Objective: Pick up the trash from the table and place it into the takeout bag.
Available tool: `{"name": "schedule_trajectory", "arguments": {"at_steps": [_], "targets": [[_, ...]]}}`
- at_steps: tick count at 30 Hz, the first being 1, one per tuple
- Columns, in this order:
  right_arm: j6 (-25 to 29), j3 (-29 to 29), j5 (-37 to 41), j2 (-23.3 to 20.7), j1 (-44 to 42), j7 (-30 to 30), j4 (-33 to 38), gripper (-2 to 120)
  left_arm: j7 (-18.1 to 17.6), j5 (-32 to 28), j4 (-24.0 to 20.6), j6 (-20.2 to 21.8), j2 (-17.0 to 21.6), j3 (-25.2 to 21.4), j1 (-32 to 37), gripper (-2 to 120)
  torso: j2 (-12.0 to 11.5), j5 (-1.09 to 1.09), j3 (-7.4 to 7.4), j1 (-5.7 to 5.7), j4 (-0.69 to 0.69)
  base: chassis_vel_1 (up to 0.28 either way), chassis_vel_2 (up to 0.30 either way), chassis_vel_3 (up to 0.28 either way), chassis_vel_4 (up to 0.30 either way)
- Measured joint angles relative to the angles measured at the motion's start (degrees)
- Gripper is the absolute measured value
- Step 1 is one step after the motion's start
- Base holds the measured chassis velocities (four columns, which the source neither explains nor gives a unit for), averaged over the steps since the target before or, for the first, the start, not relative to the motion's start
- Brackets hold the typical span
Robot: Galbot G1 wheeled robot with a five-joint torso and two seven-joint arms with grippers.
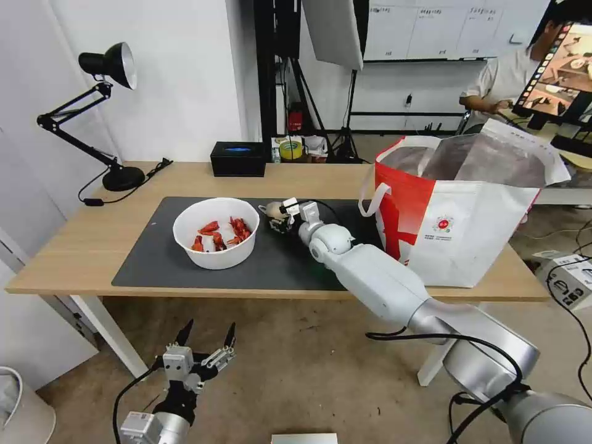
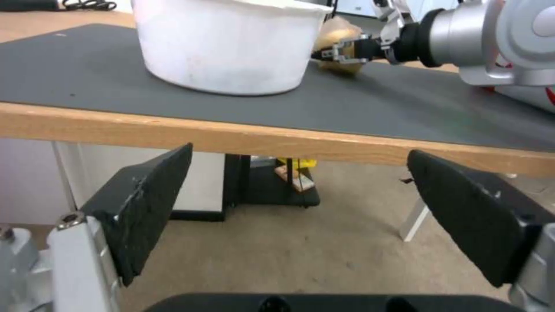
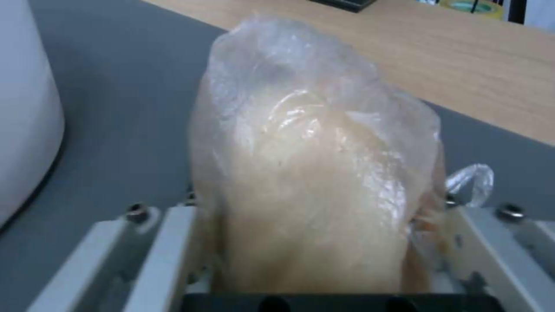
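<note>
Knotted clear bag (image 3: 312,173) with a yellowish lump is clamped in the right pincer (image 1: 279,217), just beside the white bowl (image 1: 216,231) on the worktop (image 1: 74,246). Left pincer (image 1: 206,340) is held apart, below the bowl.

1 bowl (image 1: 216,233) | 1 knotted bag (image 1: 273,211) | 1 takeout bag (image 1: 459,213) — 2 grippers: left gripper (image 1: 206,336), right gripper (image 1: 279,217)

Looks like a lab or filming studio: bare white walls, whiteboard (image 1: 425,28) at the back, softbox (image 1: 333,31) on a black stand, cables across a concrete floor, desk lamp (image 1: 102,111) on a light-wood tabletop (image 1: 61,246), monitor (image 1: 558,68) nearby.
</note>
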Motion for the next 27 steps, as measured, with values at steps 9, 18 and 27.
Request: {"name": "schedule_trajectory", "arguments": {"at_steps": [9,18,27], "targets": [[-0.2,0.3,1.3,-4.5,-2.1,0.7,5.6,14,0.0,0.8,-0.7,0.0,-0.4,0.2,0.5,100,0.0,0.00,0.00,0.00,0.00,0.000,0.000,0.000,0.000],[-0.1,2.3,3.4,-10.4,-4.2,1.7,16.6,7,0.0,1.3,-1.6,0.0,-0.5,0.3,1.1,100,0.0,0.00,0.01,0.00,-0.01,0.000,0.000,0.000,0.000],[0.8,10.7,4.7,-20.6,-8.6,6.1,38.8,7,0.0,2.3,-2.8,0.0,-1.1,0.4,1.9,100,0.0,0.01,0.00,0.00,-0.01,0.000,0.000,0.000,0.000]]}}
